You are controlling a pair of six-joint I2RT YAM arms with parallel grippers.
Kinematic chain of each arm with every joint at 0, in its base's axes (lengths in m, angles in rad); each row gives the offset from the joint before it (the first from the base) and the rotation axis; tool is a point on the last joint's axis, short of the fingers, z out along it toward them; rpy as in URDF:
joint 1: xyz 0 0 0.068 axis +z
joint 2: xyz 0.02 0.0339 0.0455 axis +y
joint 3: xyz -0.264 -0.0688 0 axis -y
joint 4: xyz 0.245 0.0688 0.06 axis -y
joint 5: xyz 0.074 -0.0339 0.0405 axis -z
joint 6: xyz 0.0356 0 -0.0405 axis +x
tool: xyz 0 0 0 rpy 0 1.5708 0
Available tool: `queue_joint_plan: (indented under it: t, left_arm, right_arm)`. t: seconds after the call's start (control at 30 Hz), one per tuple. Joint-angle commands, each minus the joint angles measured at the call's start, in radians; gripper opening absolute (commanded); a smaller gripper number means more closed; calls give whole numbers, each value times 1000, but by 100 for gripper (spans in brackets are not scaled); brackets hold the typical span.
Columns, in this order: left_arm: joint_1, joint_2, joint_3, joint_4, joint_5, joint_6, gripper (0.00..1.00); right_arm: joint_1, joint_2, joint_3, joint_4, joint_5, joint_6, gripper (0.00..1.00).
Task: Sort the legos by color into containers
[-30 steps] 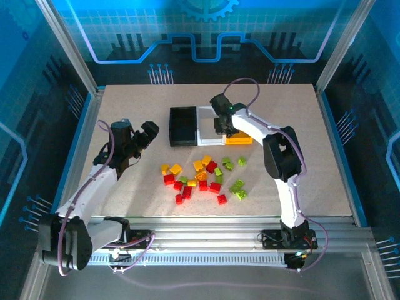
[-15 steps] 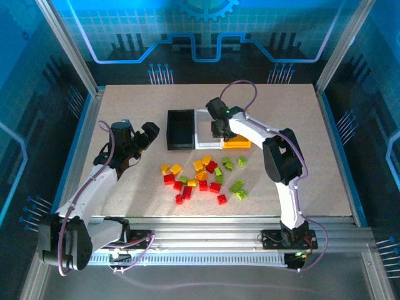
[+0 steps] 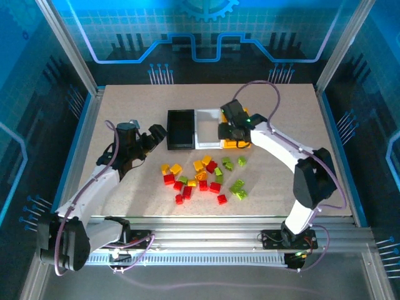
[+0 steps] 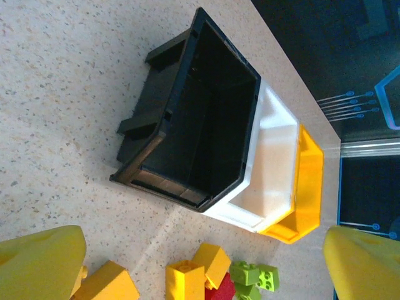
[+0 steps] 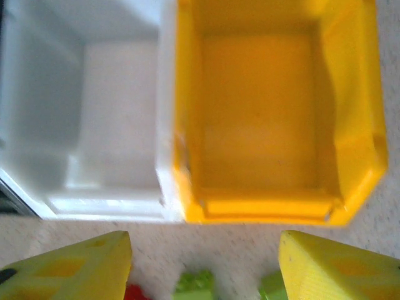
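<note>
Swinging right since a second ago, right gripper (image 3: 230, 133) hangs over the yellow bin (image 5: 275, 112), jaws apart and empty; left gripper (image 3: 152, 139) gapes too.

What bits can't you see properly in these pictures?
- Top view: the yellow bin is mostly hidden under the right gripper.
- Right wrist view: the white bin is cut off by the left edge. A green lego is blurred and cut by the bottom edge.
- Left wrist view: a red lego is cut off by the bottom edge.
</note>
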Motion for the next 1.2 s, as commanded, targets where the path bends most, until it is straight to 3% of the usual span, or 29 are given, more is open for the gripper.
queue_joint_plan:
  t: [0.0,0.23,0.5,0.7,0.97,1.17]
  left_arm:
    - [-12,-22,7,-12,41,17,99]
    - [-15,-5,-2,2,49,10,99]
    - [-15,-6,-17,3,53,2,99]
    - [-16,1,-19,3,51,0,99]
    - [-16,8,-8,0,48,-1,99]
    - [-19,4,-13,-5,50,-4,99]
  right_arm:
    - [-46,-45,-133,-7,-77,-18,62]
    - [-81,-10,-236,24,-110,-35,58]
    - [-88,60,-234,41,-96,-36,55]
    - [-96,86,-250,46,-96,-28,46]
    - [-97,5,-268,49,-105,-33,22]
    - [-95,-116,-212,17,-103,-38,18]
